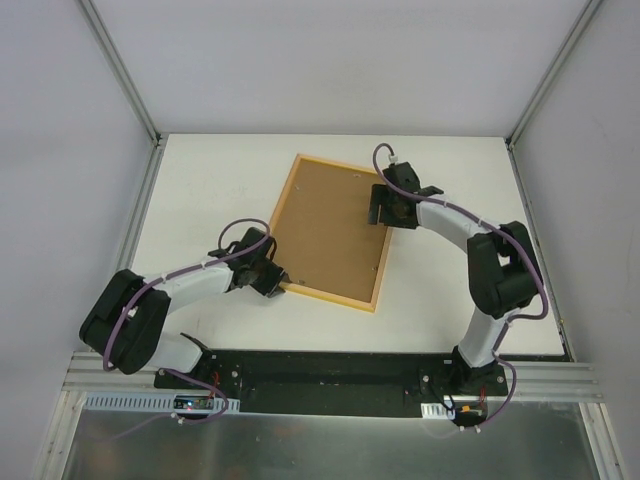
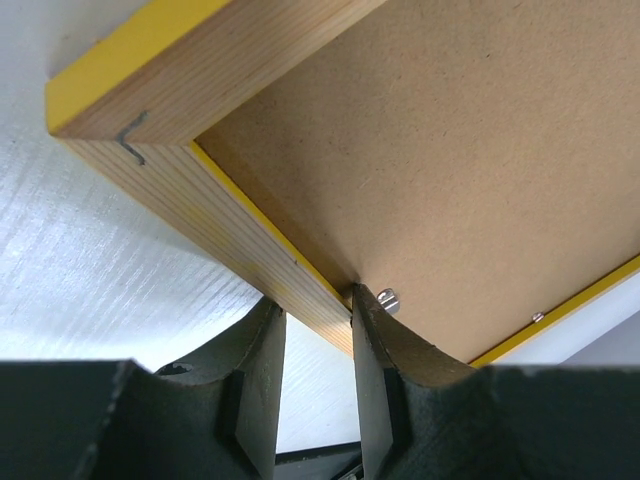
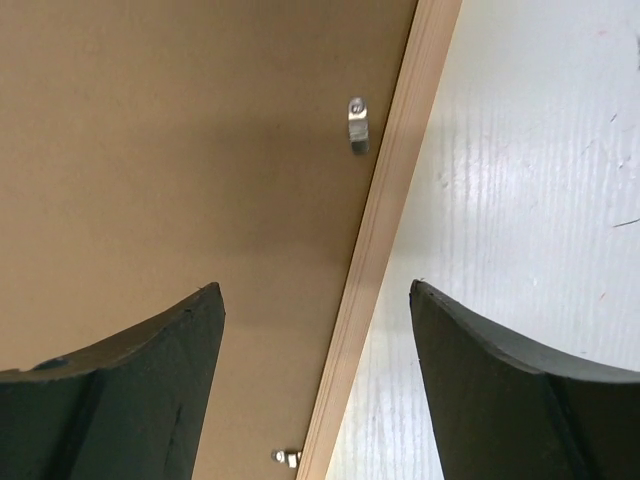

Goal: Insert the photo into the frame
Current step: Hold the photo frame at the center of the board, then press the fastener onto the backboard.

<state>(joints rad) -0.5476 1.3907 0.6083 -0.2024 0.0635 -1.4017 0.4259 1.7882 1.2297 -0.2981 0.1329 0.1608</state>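
Observation:
The frame (image 1: 330, 298) lies back-up on the white table, its light wood back showing, with a brown backing panel (image 1: 330, 230) inside it. The photo is hidden. My left gripper (image 1: 280, 283) is at the frame's near-left corner. In the left wrist view the wooden rail (image 2: 230, 225) runs between the fingers of the left gripper (image 2: 315, 300), which is shut on it. My right gripper (image 1: 390, 215) hovers over the frame's right side. In the right wrist view that gripper (image 3: 315, 288) stands open, straddling the rail (image 3: 385, 200) with nothing held.
Small metal clips (image 3: 356, 122) (image 2: 388, 298) sit on the backing panel beside the rails. White table (image 3: 520, 200) surrounds the frame. Grey walls and aluminium posts (image 1: 120, 70) enclose the table on three sides.

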